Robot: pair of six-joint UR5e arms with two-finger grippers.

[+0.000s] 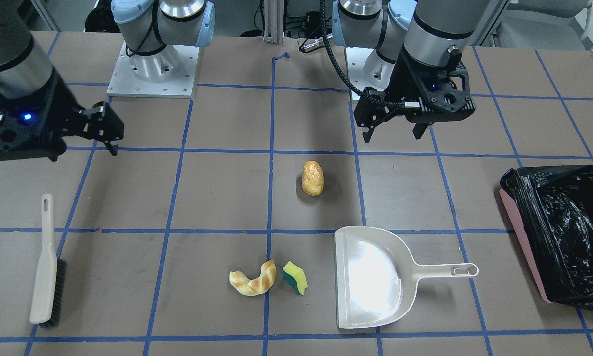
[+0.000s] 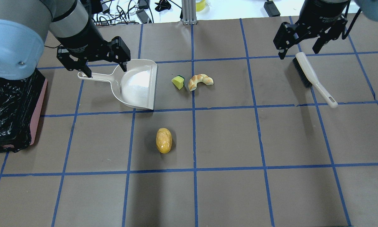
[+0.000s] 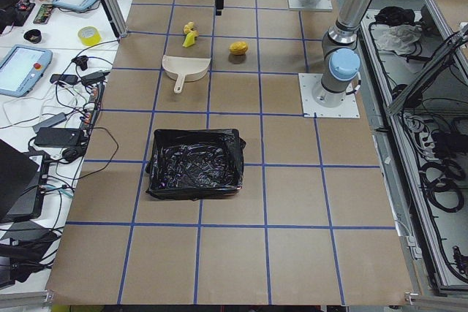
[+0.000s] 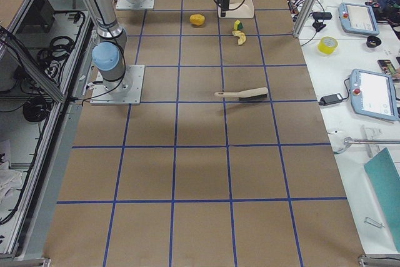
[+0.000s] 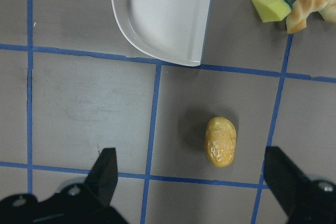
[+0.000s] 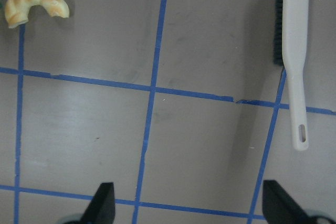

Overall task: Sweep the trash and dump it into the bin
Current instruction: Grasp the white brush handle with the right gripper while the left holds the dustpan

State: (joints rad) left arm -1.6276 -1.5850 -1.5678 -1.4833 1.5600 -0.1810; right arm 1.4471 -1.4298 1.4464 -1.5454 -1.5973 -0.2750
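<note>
Brown paper covers the whole counter [image 1: 217, 188], and blue tape divides it into a grid of large squares. Along its far side you can see white benches strewn with cables, tablets [image 3: 25, 67] and a yellow tape roll [image 3: 89, 35]. All the trash lies loose on the paper. The yellow-brown potato-like lump [image 1: 313, 178] sits alone near the middle, toward the robot's bases. The curved golden croissant-like bread piece [image 1: 254, 279] and the yellow sponge with a green layer [image 1: 295, 278] lie just beside each other farther out, too close for you to tell whether they touch. The off-white plastic dustpan [image 1: 370, 277] lies flat with its open mouth facing that pair. Its handle points toward the pink rectangular bin lined with a crinkled glossy black plastic bag [image 1: 563, 227], which stands at the counter's end on the robot's left, well apart from every piece. An off-white hand brush with dark bristles [image 1: 44, 262] lies on the robot's right side. The left tool [image 1: 394, 131] hangs above the counter near the dustpan, released, fingers spread and holding nothing. The right tool [image 1: 83, 151] hangs near the brush, likewise spread and empty.
</note>
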